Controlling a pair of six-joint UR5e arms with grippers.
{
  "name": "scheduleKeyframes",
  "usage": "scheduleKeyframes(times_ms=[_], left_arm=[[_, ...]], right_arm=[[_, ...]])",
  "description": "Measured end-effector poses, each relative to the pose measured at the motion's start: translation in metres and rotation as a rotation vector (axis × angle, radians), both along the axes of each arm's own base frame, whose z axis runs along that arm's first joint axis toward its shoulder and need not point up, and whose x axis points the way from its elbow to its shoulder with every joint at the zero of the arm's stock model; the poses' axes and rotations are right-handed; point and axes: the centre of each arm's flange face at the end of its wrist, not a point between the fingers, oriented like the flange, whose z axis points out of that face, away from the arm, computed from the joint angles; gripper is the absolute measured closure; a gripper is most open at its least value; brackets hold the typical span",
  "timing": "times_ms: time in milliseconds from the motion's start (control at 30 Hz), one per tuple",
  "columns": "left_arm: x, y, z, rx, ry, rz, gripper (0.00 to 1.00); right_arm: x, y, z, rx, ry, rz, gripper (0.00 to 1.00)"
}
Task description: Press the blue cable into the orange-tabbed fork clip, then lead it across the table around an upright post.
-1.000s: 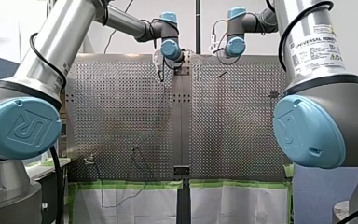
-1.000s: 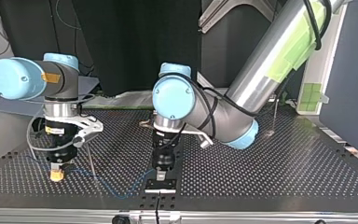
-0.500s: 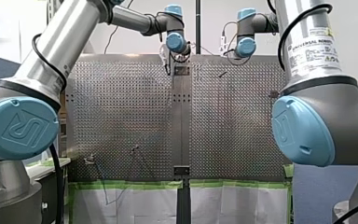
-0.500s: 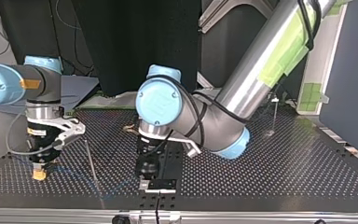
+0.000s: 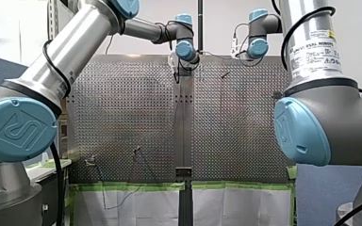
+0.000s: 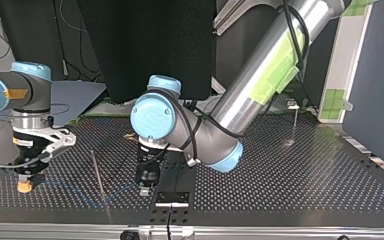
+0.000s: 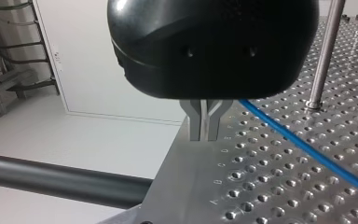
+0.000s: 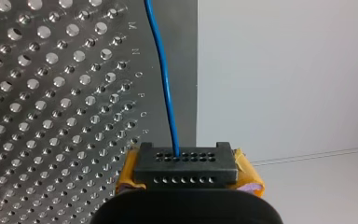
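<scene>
Top view: the perforated tabletop (image 6: 305, 185), my left arm (image 6: 260, 75) reaching to its middle, my right arm (image 6: 30, 95) at the view's left, a thin upright post (image 6: 98, 172) between them. Empty and pinched together, my left jaws hang beside the blue cable (image 7: 307, 147); my right jaws clamp the black block at that cable's end low over the tabletop.

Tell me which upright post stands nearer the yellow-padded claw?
The thin post just beside my right gripper, at the top view's left; the other post stands far off at its right.
</scene>
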Motion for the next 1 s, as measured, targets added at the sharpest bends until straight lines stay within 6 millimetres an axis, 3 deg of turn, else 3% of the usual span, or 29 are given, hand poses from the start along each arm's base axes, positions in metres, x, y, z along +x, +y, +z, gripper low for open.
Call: scheduleKeyframes(times_ms=[300, 467, 900, 1000], left_arm=[[0.003, -0.003, -0.008, 0.006, 0.009, 0.003, 1.00], [0.008, -0.007, -0.023, 0.018, 0.025, 0.000, 1.00], [0.006, -0.018, -0.038, 0.023, 0.035, -0.018, 1.00], [0.009, -0.022, -0.050, 0.033, 0.048, -0.022, 1.00]], right_arm=[[-0.007, -0.004, -0.006, 0.009, 0.009, -0.012, 1.00], [-0.012, -0.006, -0.009, 0.015, 0.012, -0.020, 1.00], [-0.021, -0.013, -0.033, 0.051, 0.028, -0.018, 1.00], [-0.021, -0.017, -0.043, 0.066, 0.033, -0.016, 1.00]])
